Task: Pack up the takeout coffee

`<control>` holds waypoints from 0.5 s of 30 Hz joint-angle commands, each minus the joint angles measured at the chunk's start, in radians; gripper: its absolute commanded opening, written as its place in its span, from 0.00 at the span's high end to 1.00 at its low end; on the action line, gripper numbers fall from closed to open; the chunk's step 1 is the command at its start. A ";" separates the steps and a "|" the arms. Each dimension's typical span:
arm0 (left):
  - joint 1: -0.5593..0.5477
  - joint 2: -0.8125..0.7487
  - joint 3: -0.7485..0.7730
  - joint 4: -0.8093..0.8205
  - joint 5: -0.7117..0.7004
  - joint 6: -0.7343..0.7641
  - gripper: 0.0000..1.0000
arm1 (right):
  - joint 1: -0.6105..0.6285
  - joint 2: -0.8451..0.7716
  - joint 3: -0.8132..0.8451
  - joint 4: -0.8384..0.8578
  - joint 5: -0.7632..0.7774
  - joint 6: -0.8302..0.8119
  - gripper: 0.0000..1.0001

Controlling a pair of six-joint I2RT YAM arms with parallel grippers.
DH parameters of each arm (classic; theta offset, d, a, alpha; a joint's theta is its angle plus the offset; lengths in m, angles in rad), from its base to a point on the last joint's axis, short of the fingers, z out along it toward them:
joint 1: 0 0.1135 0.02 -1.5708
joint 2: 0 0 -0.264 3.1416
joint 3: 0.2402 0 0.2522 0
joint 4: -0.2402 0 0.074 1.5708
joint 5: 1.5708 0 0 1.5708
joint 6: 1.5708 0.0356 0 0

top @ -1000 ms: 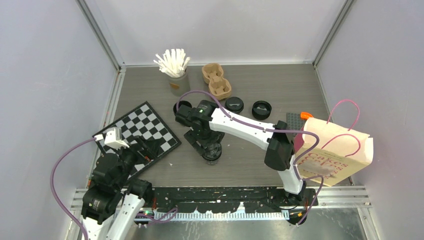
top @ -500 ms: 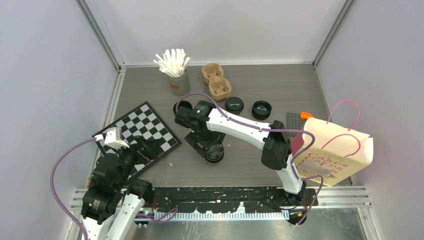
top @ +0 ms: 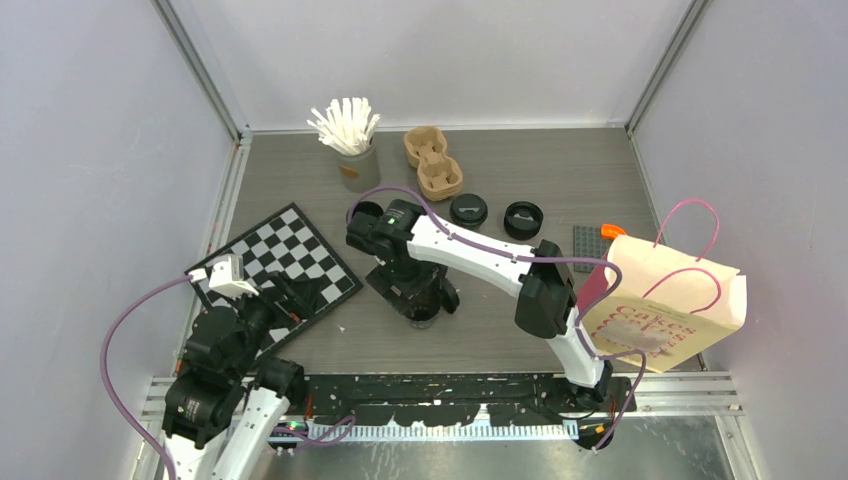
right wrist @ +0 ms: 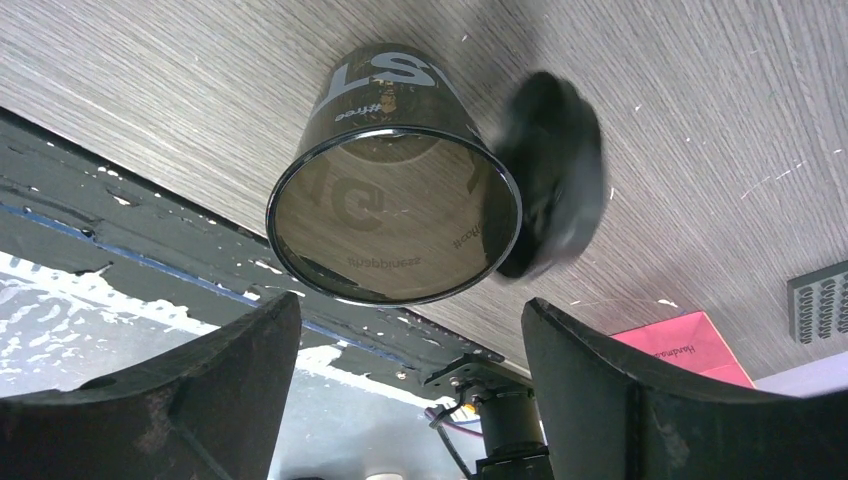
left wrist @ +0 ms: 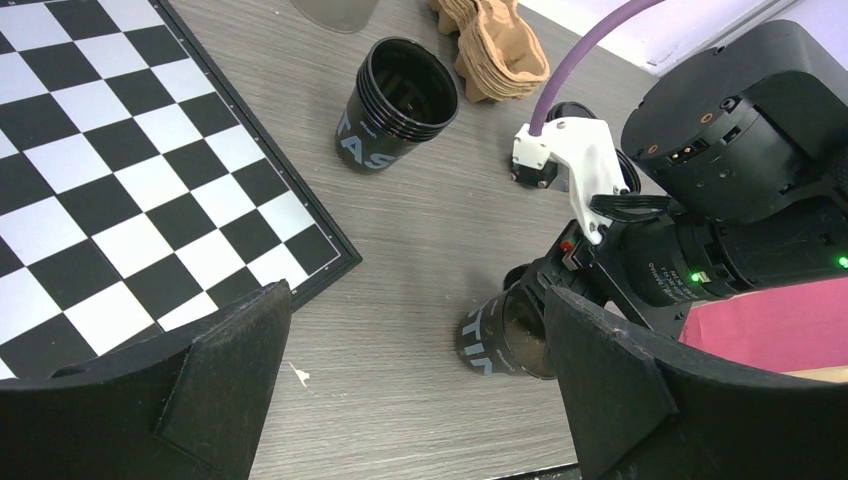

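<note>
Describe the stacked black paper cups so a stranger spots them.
Find the black-and-white chessboard; off its far-right edge, toward the brown moulded-pulp carrier, sits the stack of black paper cups. Unlike the lone black cup under the right gripper, it shows nested rims.

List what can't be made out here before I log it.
- Right wrist view: the lid beside the cup is blurred; resting or falling, cannot tell.
- Top view: the right arm hides part of that cup.
- Top view: the paper bag hides its contents behind its own walls.
</note>
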 commanded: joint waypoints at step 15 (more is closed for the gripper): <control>-0.004 0.021 0.009 0.022 0.011 0.021 0.00 | -0.087 -0.398 -0.443 0.347 0.234 0.053 0.22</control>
